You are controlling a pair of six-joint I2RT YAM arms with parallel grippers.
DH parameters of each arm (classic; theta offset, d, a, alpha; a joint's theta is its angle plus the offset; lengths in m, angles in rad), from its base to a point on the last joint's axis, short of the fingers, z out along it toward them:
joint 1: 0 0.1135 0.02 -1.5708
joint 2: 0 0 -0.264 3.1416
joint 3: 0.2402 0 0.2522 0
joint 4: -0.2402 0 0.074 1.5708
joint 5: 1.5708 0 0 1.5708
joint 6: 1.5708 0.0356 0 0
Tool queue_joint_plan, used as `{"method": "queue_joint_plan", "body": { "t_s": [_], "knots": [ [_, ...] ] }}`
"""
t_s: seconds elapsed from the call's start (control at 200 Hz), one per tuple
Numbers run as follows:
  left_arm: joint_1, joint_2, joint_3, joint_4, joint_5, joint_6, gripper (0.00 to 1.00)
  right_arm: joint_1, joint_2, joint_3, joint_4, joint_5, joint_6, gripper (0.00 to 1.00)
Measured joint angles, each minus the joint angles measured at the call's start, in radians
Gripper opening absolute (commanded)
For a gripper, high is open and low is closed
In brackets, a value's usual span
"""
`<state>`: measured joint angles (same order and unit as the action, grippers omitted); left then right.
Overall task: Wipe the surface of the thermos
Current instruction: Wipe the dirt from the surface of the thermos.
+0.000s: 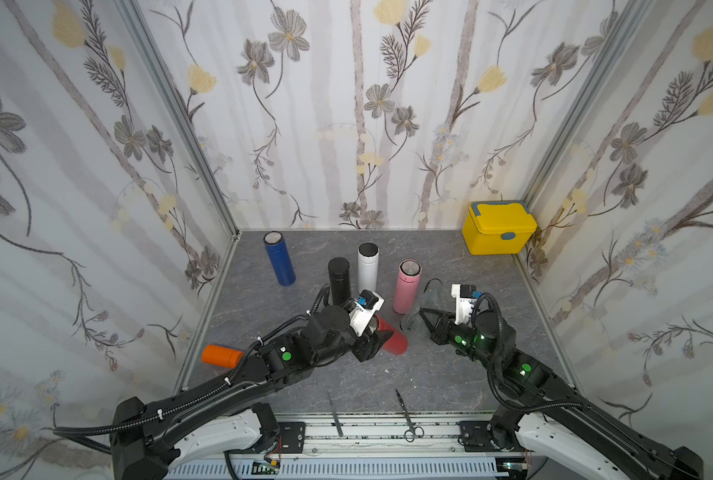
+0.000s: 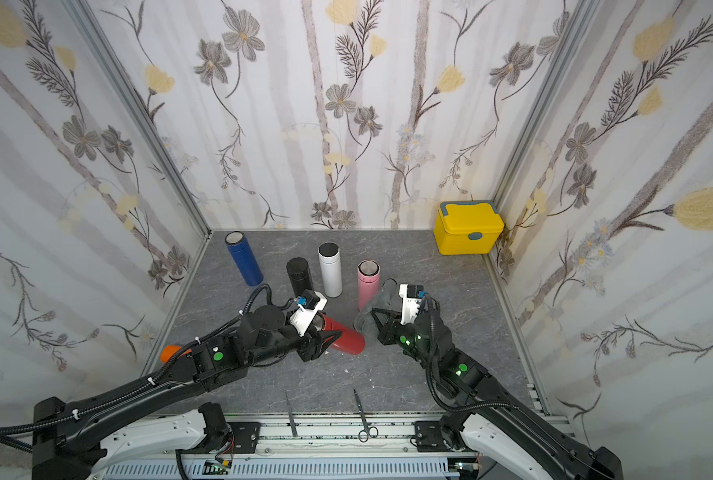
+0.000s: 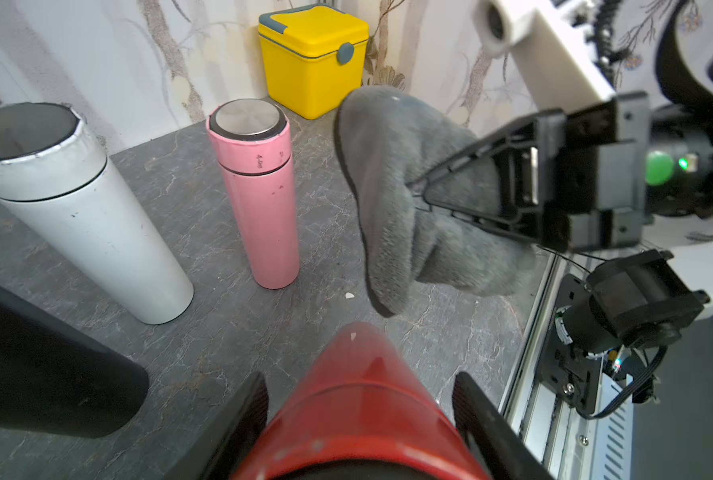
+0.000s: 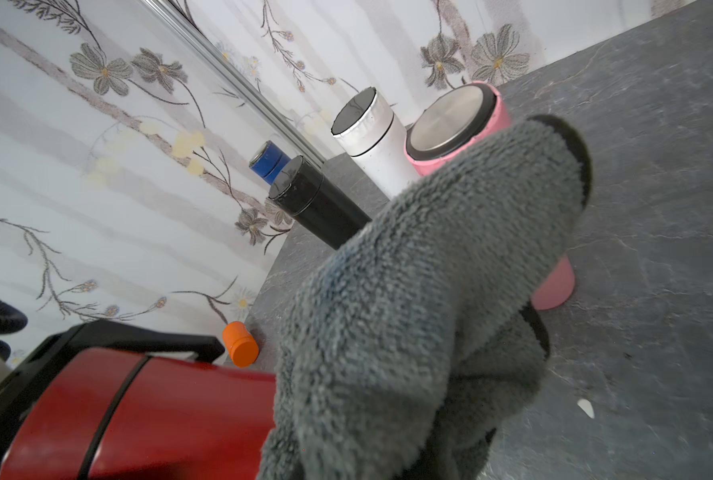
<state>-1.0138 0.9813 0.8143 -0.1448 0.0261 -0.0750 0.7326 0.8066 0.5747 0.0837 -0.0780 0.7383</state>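
Your left claw [image 1: 381,334] is pinching the red thermos [image 1: 396,343] near its cap end, one black finger on each side. The thermos is held in the air above about the middle of the bench [image 1: 263,332], tilted, its base aimed toward 4 o'clock.

Your right claw [image 3: 419,195] is pressed together on a grey fleece cloth [image 3: 388,166], which droops in folds from the fingertips. The cloth hangs just beside the thermos's base, on its 2 o'clock side. You cannot tell from these views whether the two touch.

Standing upright from 10 to 12 o'clock of the red one are the blue thermos [image 1: 280,257], the black thermos [image 1: 339,280], the white thermos [image 1: 367,268] and the pink thermos [image 1: 406,286]. An orange thermos [image 1: 221,356] lies on its side at 9 o'clock, by the bench edge. The yellow box [image 1: 498,228] fills the 2 o'clock corner. Tweezers [image 1: 334,413] and scissors [image 1: 408,415] lie at the 6 o'clock edge.
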Motion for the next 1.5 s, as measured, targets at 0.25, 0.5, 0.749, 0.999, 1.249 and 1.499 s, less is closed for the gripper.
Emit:
{"method": "queue_joint_plan", "body": {
  "t_s": [0.25, 0.5, 0.749, 0.999, 1.249, 1.499],
  "knots": [
    [0.0, 0.005, -0.022, 0.025, 0.003, 0.029, 0.0, 0.146, 0.186, 0.084, 0.25, -0.186, 0.027, 0.0],
    [0.0, -0.006, -0.03, -0.105, 0.014, 0.054, 0.0, 0.18, 0.209, -0.111, 0.309, -0.132, 0.075, 0.0],
    [0.0, -0.025, -0.027, -0.007, 0.007, 0.076, 0.0, 0.181, 0.099, -0.039, 0.028, -0.072, 0.032, 0.0],
    [0.0, -0.019, -0.042, 0.04, -0.023, 0.082, 0.0, 0.155, 0.202, 0.135, 0.048, -0.092, -0.038, 0.0],
    [-0.001, -0.071, -0.117, 0.045, -0.075, 0.066, 0.0, 0.156, 0.304, -0.023, 0.136, -0.103, -0.034, 0.0],
    [0.0, -0.088, -0.115, 0.13, -0.077, 0.051, 0.0, 0.165, 0.275, -0.121, 0.086, -0.041, -0.022, 0.0]
  ]
}}
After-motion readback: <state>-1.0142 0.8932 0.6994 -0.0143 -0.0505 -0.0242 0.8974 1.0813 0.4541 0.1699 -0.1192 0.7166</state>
